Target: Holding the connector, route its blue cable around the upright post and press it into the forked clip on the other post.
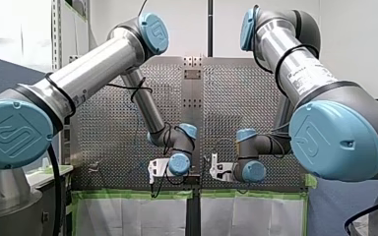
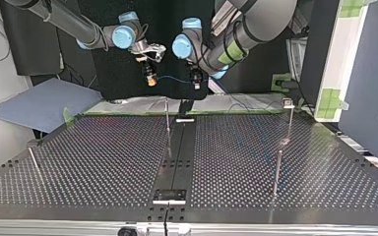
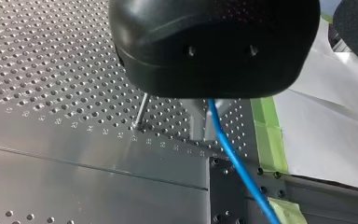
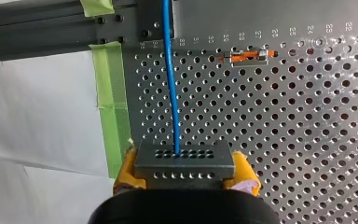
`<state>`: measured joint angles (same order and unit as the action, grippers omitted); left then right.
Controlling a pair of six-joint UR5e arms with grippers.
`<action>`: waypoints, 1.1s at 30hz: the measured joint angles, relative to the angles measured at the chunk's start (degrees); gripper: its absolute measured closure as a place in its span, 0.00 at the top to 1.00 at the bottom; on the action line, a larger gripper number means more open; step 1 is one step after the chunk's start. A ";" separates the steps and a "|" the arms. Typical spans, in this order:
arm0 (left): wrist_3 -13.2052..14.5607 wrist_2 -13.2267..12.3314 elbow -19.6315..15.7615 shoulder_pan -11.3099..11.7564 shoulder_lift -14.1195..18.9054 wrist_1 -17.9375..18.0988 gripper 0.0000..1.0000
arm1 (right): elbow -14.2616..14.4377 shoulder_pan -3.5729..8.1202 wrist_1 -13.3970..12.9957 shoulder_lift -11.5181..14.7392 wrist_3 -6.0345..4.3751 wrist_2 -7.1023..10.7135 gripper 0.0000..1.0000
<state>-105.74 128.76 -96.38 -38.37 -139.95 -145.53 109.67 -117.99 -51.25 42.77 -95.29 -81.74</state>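
Blue cable (image 4: 170,70), thin, light and probably limp, runs through the air from the rigid connector (image 4: 185,158) clamped in the right tool's (image 4: 186,170) yellow pads (image 4: 126,170), the surest hold; the left tool's (image 2: 195,81) grip cannot be told.

My left end effector (image 2: 195,83) beside my right end effector (image 2: 151,81), both aloft.
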 joint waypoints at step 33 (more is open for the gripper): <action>-0.23 3.22 0.38 -3.44 0.31 -0.07 0.02 | -0.02 2.39 -0.41 0.01 -0.02 -0.24 0.00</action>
<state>-105.97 131.98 -96.01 -41.81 -139.64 -145.59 109.65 -115.61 -51.66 42.78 -95.31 -81.99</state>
